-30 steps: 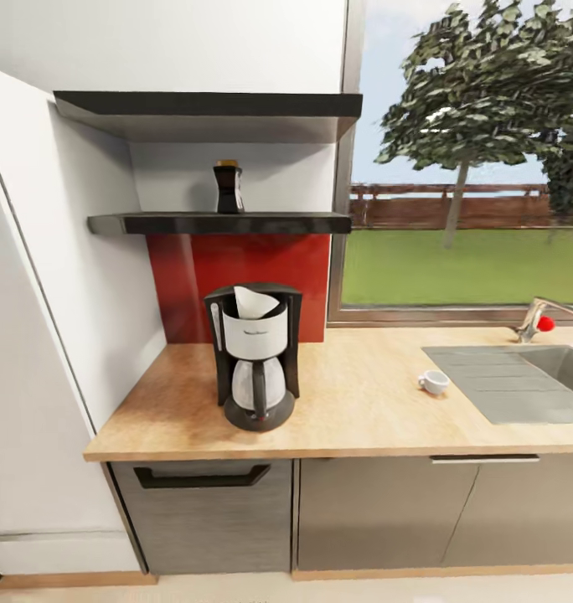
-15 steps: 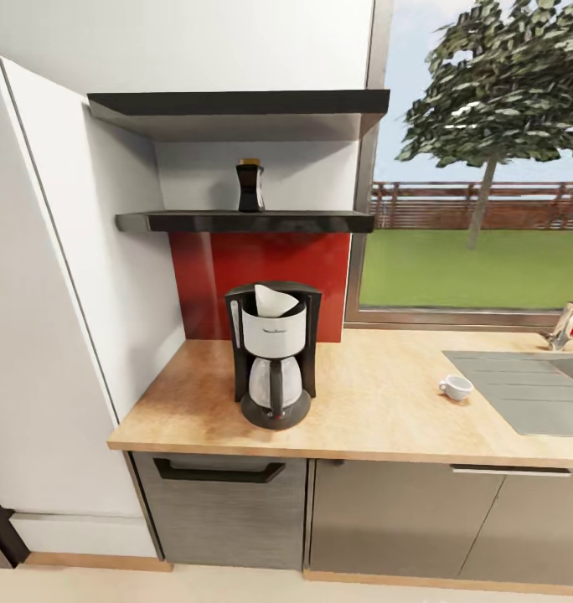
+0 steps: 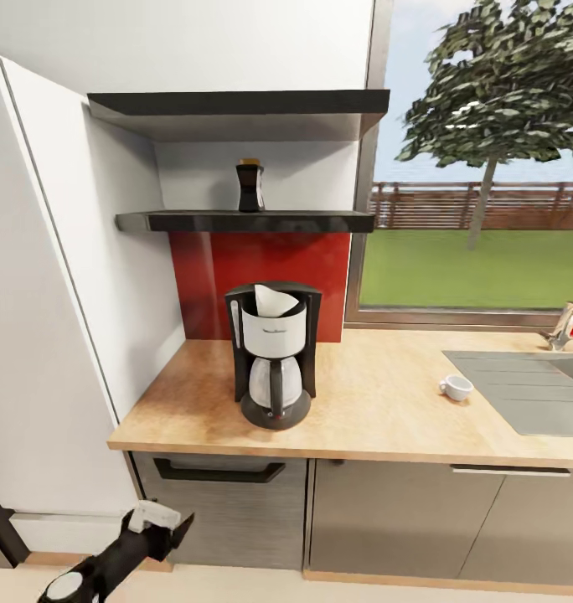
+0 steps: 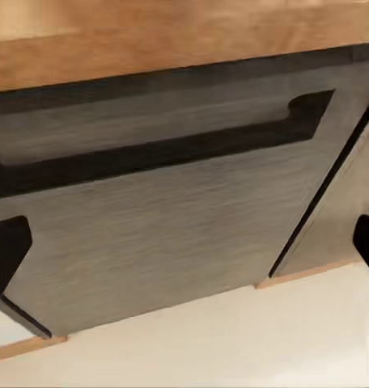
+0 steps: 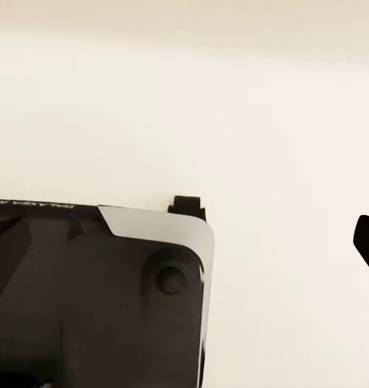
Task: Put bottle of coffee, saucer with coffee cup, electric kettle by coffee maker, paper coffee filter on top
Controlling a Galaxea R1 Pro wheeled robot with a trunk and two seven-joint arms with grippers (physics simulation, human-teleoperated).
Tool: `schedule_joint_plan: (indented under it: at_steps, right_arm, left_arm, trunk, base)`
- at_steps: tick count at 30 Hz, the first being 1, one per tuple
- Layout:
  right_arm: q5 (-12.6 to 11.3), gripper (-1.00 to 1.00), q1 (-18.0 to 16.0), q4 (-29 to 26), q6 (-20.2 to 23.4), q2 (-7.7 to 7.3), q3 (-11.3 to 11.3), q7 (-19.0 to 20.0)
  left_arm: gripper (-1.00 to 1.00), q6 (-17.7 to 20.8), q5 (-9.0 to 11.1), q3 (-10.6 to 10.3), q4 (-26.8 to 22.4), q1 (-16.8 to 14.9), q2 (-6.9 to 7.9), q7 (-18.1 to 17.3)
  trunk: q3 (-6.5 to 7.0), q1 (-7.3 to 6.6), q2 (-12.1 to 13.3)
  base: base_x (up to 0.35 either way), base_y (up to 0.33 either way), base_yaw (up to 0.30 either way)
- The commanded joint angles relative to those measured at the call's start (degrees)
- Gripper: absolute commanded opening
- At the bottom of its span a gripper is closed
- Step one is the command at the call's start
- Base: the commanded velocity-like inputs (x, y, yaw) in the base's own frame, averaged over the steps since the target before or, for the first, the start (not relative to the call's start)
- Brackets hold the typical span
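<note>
Your left gripper (image 3: 165, 523) sits low in the head view, black with a white wrist block, in front of the dark grey cabinet drawer (image 3: 219, 511) under the counter. From the left wrist camera you see its two dark fingertips (image 4: 6, 255) at opposite edges of the picture, spread wide, with nothing between them but the drawer front (image 4: 176, 218) and its long black recessed handle (image 4: 152, 149). It holds nothing and touches nothing.

Your right gripper shows as one dark fingertip (image 5: 366, 238) in the right wrist view, over cream floor (image 5: 233, 105) and a corner of the robot's black and silver base (image 5: 95, 291); how far it is open you cannot tell.

Above and well beyond the left gripper, the black and white drip coffee maker (image 3: 272, 356) stands upright on the light wooden countertop (image 3: 379, 410), with a white paper coffee filter (image 3: 272, 300) in its top. Higher still, the dark bottle of coffee (image 3: 250, 186) stands on the lower black wall shelf (image 3: 245, 221), directly above the machine. Far off to the right of the coffee maker, the small white coffee cup (image 3: 456, 387) rests on the counter just beside the grey sink drainboard (image 3: 521, 394).
</note>
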Motion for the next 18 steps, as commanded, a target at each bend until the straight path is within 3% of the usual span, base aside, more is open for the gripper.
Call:
schedule_joint_plan:
  at_steps: [1,4,8,13,16,17,18]
  right_arm:
    - [-0.6,1.0,0.02,-0.12,0.27,0.01,0.49,0.12]
    - [-0.6,1.0,0.02,-0.12,0.22,0.02,0.49,0.11]
    - [-0.6,1.0,0.02,-0.12,0.18,0.01,0.49,0.11]
    - [-0.6,1.0,0.02,-0.12,0.18,0.02,0.49,0.11]
    - [-0.64,1.0,0.02,-0.12,0.18,0.03,0.49,0.11]
    - [-0.67,1.0,0.02,-0.12,0.18,0.07,0.49,0.11]
    - [-0.67,1.0,0.02,-0.12,0.18,0.07,0.49,0.11]
  left_arm:
    - [1.0,9.75,0.12,1.12,-9.7,-2.81,0.24,-7.32]
    - [1.0,15.26,0.15,1.63,-12.75,-5.56,0.27,-11.91]
    - [1.0,26.13,0.12,2.31,-15.84,-13.62,0.51,-24.08]
    - [1.0,34.47,0.16,3.96,-16.17,-20.71,0.86,-31.55]
    - [1.0,41.2,0.17,4.27,-16.21,-26.49,2.02,-37.56]
    - [1.0,45.36,0.1,4.35,-16.22,-30.46,3.18,-41.25]
    - [1.0,46.13,0.06,4.36,-16.22,-31.46,3.42,-41.96]
  trunk:
    - [-0.03,0.02,-0.04]
    - [-0.03,0.02,-0.04]
    - [-0.03,0.02,-0.04]
    - [-0.03,0.02,-0.04]
    - [-0.03,0.02,-0.04]
    - [-0.03,0.02,-0.04]
    - [-0.03,0.02,-0.04]
  base:
    - [0.0,0.0,0.0]
    - [0.0,0.0,0.0]
    - [0.0,0.0,0.0]
    - [0.0,0.0,0.0]
    - [0.0,0.0,0.0]
    - [0.0,0.0,0.0]
    - [0.0,0.0,0.0]
